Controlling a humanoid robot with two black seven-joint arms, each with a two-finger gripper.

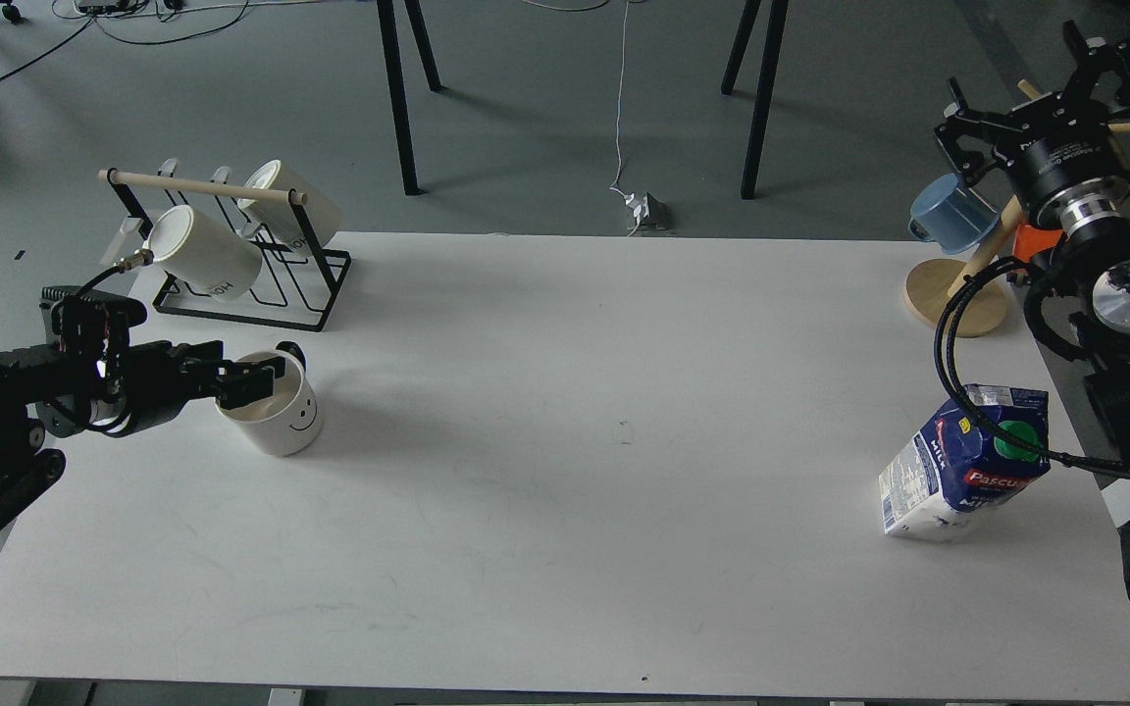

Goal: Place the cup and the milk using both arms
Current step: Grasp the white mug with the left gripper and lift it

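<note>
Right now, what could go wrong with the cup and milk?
1. The left claw is open around the cup rim, one finger inside; the cup might slip or rotate when lifted.
2. The milk stands near the table's right edge, with a black cable across it; a snag might topple it.
3. The right claw is open, far from the milk.

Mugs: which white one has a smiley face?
The cup standing on the table at the left claw. The two cream mugs hang on the rack.
</note>
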